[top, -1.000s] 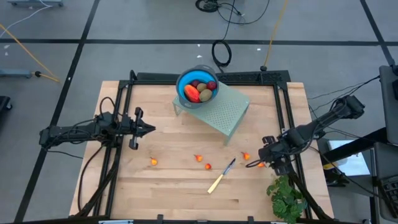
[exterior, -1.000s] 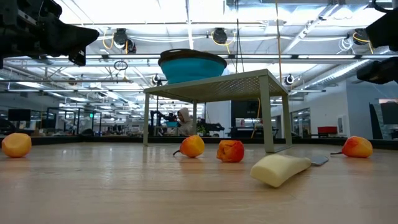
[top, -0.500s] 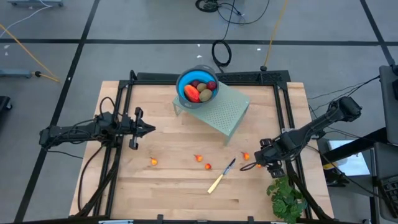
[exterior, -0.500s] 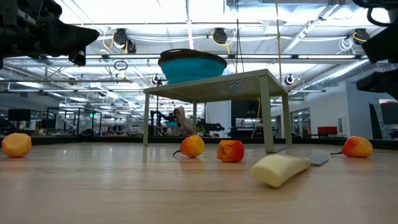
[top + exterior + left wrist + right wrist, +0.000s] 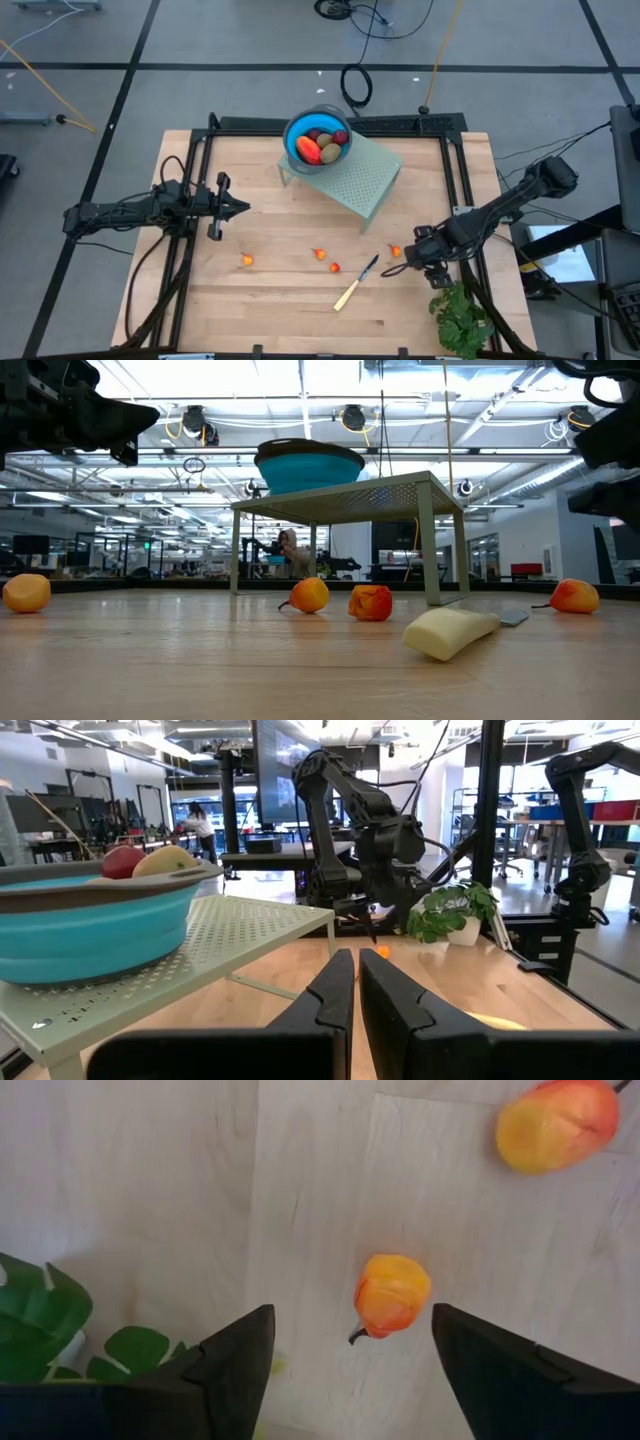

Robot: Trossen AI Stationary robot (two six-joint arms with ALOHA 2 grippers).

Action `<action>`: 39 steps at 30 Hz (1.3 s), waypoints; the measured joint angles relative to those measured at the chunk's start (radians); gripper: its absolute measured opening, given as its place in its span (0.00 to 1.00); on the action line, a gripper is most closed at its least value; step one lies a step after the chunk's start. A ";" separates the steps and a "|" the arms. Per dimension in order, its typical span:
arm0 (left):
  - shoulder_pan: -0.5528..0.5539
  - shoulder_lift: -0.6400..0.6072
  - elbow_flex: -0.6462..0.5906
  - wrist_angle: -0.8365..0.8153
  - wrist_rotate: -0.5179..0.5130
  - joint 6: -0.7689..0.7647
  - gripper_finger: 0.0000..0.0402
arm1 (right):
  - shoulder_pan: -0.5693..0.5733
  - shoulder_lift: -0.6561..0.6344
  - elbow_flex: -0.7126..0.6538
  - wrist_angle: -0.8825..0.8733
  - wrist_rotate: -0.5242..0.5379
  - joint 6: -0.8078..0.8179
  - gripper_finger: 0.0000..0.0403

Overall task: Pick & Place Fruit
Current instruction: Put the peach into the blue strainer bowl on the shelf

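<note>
Several larger fruit lie in the blue bowl [image 5: 317,140] on the green perforated stand [image 5: 352,180]. Several tiny orange-red fruit rest on the table: one [image 5: 247,259] at the left, two [image 5: 319,254] [image 5: 334,267] in the middle, one [image 5: 395,251] at the right. My right gripper [image 5: 413,262] hangs open above the table, pointing steeply down. Below it lies another tiny orange fruit [image 5: 392,1293], just ahead of the open fingers [image 5: 240,1350] and untouched. My left gripper [image 5: 240,207] waits shut at the table's left, pointing level toward the stand.
A pale-handled knife [image 5: 357,282] lies left of the right gripper, near the front. A leafy green bunch [image 5: 460,318] sits at the front right corner, close to the right arm; its leaves [image 5: 40,1320] show beside the fingers. Black rails [image 5: 200,180] frame the table.
My right gripper has come down and toward the table's left, closer to the tiny orange fruit at the right. The fruit, the knife and the left arm have kept still.
</note>
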 joint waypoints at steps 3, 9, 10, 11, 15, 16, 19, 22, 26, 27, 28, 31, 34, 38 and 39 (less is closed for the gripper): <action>0.000 0.000 0.000 0.000 0.000 0.000 0.06 | 0.000 0.021 0.000 0.000 0.001 0.000 0.64; 0.000 0.000 0.000 0.000 0.000 0.000 0.06 | 0.000 0.065 0.000 0.020 0.008 0.000 0.63; 0.000 0.000 0.000 0.000 0.000 0.000 0.06 | 0.000 0.072 0.000 0.026 0.015 0.000 0.63; 0.000 0.000 0.000 0.000 0.000 0.000 0.06 | 0.000 0.080 0.000 0.031 0.028 0.005 0.63; 0.000 0.000 0.000 0.000 0.000 0.000 0.06 | 0.000 0.107 0.000 0.038 0.058 0.026 0.63; 0.000 0.000 0.000 0.000 0.000 0.000 0.06 | 0.000 0.114 0.000 0.038 0.057 0.026 0.63; 0.000 0.000 0.000 0.000 0.000 0.000 0.06 | 0.000 0.132 0.000 0.038 0.056 0.026 0.63; 0.000 0.000 0.000 0.000 0.000 0.000 0.06 | 0.000 0.148 0.000 0.041 0.056 0.026 0.63; 0.000 0.000 0.000 0.000 0.000 0.000 0.06 | 0.000 0.169 0.000 0.045 0.057 0.026 0.63; 0.000 0.000 0.000 0.000 0.000 0.000 0.06 | 0.000 0.174 0.000 0.045 0.057 0.026 0.63; 0.000 0.000 0.000 0.000 0.000 0.000 0.06 | 0.000 0.179 -0.001 0.046 0.057 0.026 0.63; 0.000 0.000 0.000 0.000 0.000 0.000 0.06 | 0.000 0.184 -0.009 0.054 0.056 0.026 0.63; 0.000 0.000 0.000 0.000 0.000 0.000 0.06 | 0.000 0.183 -0.019 0.056 0.057 0.026 0.63; 0.000 0.000 0.000 0.000 0.000 0.000 0.06 | 0.000 0.182 -0.023 0.056 0.058 0.026 0.63; 0.000 0.000 0.000 0.000 0.000 0.000 0.06 | 0.000 0.182 -0.023 0.056 0.059 0.026 0.63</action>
